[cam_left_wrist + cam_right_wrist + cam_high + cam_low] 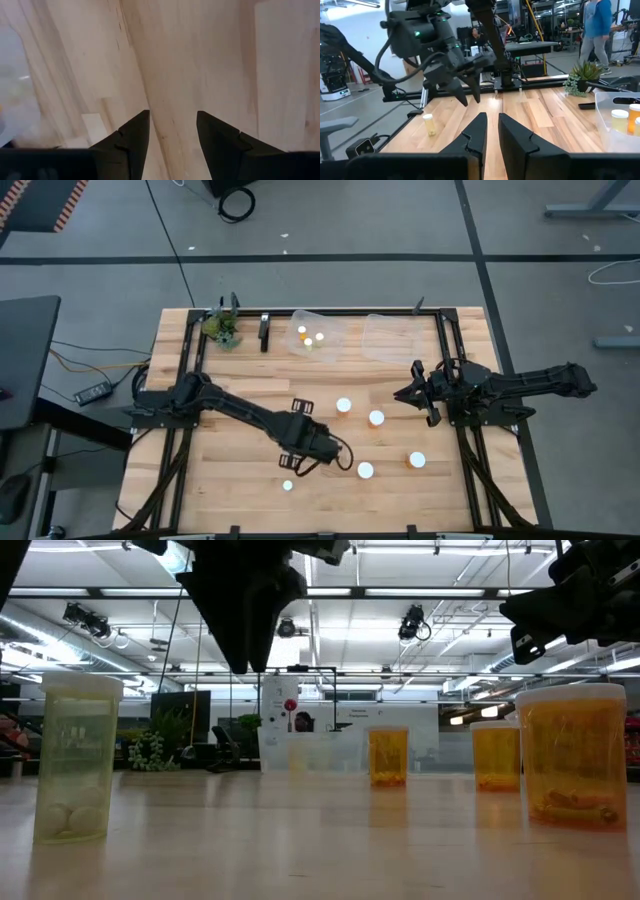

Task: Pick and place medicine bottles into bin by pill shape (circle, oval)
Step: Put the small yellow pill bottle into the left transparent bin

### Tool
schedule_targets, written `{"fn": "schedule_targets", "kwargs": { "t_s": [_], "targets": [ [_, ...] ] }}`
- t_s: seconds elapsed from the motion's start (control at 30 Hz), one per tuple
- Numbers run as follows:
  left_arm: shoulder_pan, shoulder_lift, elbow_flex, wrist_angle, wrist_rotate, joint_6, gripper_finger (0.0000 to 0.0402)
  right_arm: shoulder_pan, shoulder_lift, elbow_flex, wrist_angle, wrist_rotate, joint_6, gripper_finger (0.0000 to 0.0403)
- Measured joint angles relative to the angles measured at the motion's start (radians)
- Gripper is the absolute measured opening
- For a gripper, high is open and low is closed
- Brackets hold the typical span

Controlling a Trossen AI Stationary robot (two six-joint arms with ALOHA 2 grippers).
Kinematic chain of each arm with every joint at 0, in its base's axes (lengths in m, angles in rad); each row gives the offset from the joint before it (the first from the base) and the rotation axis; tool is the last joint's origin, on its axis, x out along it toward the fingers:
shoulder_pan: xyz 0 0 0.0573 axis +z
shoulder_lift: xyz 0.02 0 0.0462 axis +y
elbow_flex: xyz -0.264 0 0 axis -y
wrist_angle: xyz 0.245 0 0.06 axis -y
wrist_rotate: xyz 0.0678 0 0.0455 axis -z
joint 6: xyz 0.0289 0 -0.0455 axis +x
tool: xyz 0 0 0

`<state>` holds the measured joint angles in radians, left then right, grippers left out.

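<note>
Hovering empty with fingers apart, the left gripper [300,448] hangs at lower centre of the overhead frame, seemingly between picks. Five plastic, white-capped medicine bottles [376,418] stand on the pale wood-plank table [480,490]; others sit in the clear plastic bin [330,323] at upper centre. Next, it must descend over one cap. The right gripper [404,393], slightly open, waits right of centre.

Bottles [303,335] in left bin [326,322] (others on table [230,385]).

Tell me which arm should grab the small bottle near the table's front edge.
Left. Its gripper hovers with open, empty jaws just beside that small bottle; the right gripper is only slightly open and farther off.
</note>
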<state>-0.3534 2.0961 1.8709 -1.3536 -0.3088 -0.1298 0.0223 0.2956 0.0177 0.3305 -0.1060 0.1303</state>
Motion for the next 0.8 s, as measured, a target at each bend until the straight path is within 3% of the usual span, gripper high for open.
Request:
{"fn": "schedule_targets", "kwargs": {
  "t_s": [0.13,0.27,0.6,0.8],
  "targets": [
    [-0.025,-0.004,-0.033,0.008,-0.015,-0.017,0.0172,0.000,0.000,0.000,0.000,0.000,0.000,0.0054],
    [-0.046,-0.035,-0.142,0.035,-0.037,-0.042,0.0172,0.000,0.000,0.000,0.000,0.000,0.000,0.0054],
    [-0.090,-0.244,-0.386,0.154,-0.036,-0.201,0.0172,0.000,0.000,0.000,0.000,0.000,0.000,0.0054],
    [-0.144,-0.336,-0.507,0.272,0.029,-0.306,0.0172,0.000,0.000,0.000,0.000,0.000,0.000,0.0054]
  ]
}}
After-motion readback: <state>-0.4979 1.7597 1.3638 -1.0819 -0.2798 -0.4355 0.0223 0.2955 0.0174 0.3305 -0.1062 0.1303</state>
